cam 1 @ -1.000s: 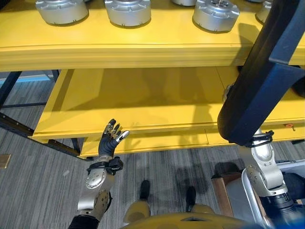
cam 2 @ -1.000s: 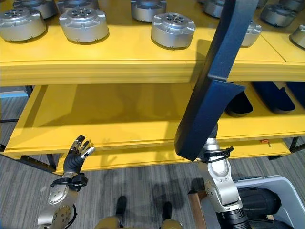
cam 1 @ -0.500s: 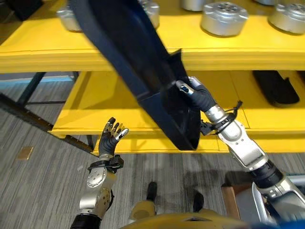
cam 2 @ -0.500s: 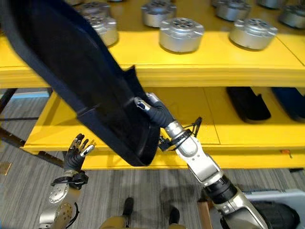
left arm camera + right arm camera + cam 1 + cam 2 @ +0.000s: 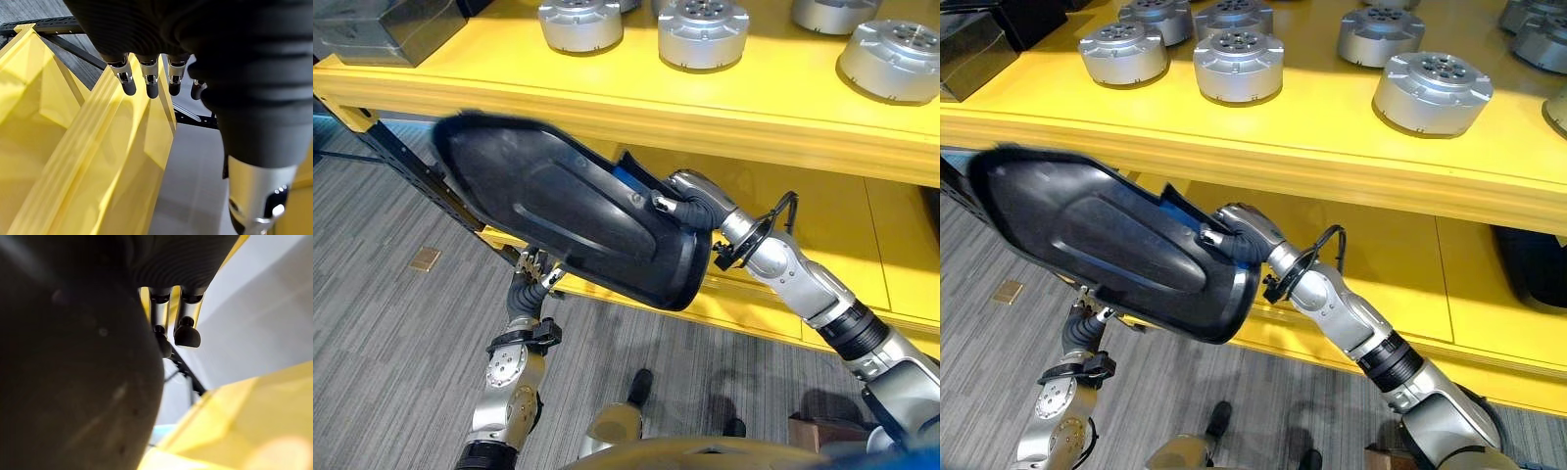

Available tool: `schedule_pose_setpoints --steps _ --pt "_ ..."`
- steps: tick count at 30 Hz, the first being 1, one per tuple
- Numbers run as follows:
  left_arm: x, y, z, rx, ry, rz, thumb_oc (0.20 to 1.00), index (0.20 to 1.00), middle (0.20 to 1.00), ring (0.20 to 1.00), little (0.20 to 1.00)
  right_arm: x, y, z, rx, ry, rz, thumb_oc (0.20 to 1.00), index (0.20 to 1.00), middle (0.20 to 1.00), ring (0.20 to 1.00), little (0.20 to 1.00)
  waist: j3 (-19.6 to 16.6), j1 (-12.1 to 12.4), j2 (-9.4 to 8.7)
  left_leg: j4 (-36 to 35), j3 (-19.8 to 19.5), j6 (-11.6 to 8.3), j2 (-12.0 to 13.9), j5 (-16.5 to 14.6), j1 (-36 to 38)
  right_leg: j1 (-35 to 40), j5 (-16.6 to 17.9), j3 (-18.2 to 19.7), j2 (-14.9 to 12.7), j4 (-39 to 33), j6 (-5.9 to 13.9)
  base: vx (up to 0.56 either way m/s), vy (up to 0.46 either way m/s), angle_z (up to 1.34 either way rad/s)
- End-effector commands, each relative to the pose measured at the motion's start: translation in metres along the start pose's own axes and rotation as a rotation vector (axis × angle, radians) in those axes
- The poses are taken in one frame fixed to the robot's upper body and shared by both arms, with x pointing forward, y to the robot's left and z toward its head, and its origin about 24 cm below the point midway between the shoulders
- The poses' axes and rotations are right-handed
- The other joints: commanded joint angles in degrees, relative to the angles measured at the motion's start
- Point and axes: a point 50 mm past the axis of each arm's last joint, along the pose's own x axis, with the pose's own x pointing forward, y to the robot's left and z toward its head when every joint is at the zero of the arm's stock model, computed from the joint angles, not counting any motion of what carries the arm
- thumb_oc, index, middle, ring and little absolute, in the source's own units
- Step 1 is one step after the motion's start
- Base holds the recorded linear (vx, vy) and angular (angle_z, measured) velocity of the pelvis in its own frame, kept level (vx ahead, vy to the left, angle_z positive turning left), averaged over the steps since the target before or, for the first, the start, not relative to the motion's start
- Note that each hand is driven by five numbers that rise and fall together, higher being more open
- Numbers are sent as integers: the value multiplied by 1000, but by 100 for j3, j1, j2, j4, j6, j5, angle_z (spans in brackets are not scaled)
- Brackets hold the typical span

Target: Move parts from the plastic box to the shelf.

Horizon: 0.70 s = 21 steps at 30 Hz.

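A large dark blue plastic part (image 5: 568,220), shaped like a long shallow shell, hangs in front of the lower yellow shelf (image 5: 822,215), its hollow side facing me. My right hand (image 5: 690,201) is shut on its right rim, fingers curled over the edge; the right wrist view has the part (image 5: 73,382) close beside the fingers (image 5: 187,330). My left hand (image 5: 530,282) stands open just below the part, its fingertips hidden behind the lower edge. The left wrist view has straight fingers (image 5: 146,81) pointing at the shelf's front edge (image 5: 98,161).
Several round silver metal parts (image 5: 702,29) stand on the upper yellow shelf (image 5: 509,88). A dark box (image 5: 382,29) sits at its left end. Another dark plastic part (image 5: 1538,264) lies at the right of the lower shelf. Black shelf struts (image 5: 401,157) run down on the left.
The camera has shifted left. My right hand has swung the dark part from upright on the right down and leftwards, so it lies almost level above my left hand. The left hand stays raised.
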Motion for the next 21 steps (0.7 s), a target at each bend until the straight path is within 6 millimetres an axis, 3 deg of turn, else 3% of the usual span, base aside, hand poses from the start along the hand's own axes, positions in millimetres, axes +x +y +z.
schedule_pose_setpoints --steps 1,7,12,15,18,19,21 --pt "11 1 27 75 -130 -63 1000 1000 1000 1000 1000 21 -29 20 -98 -118 -72 200 200 200 200 200 -108 40 -175 28 201 55 45 -559 252 -25 -339 38 -308 653 131 0 0 0" --pt "12 1 27 94 -127 -83 1000 1000 1000 1000 1000 12 -45 -30 -224 104 -85 200 200 200 200 200 -28 66 -199 28 211 74 31 -546 170 -87 -309 24 -308 625 148 0 0 0" --pt "14 -3 29 93 -133 -98 1000 1000 1000 1000 1000 7 -67 -57 -310 236 -136 200 200 200 200 200 40 61 -192 28 254 93 24 -539 116 -167 -294 85 -316 644 149 0 0 0" --pt "15 -3 29 95 -132 -96 1000 1000 1000 1000 1000 5 -78 -63 -312 272 -186 200 200 200 200 200 51 46 -182 28 264 97 15 -538 112 -163 -288 81 -316 635 151 0 0 0" --pt "18 -7 29 85 -133 -97 1000 1000 1000 1000 1000 -2 -92 -79 -202 373 -342 200 200 200 200 200 57 11 -165 28 292 116 15 -544 96 -183 -273 115 -313 614 141 -4 10 -1" --pt "18 -8 29 69 -132 -82 1000 1000 1000 1000 1000 -6 -92 -86 -53 411 -457 200 200 200 200 200 70 -24 -151 28 318 128 23 -548 84 -209 -270 149 -302 614 139 -9 32 -4" --pt "18 -9 24 57 -110 -76 1000 1000 1000 1000 1000 -13 -91 -97 71 472 -544 200 200 200 200 200 80 -55 -164 28 367 139 31 -572 87 -234 -271 198 -295 614 136 -5 39 -5"
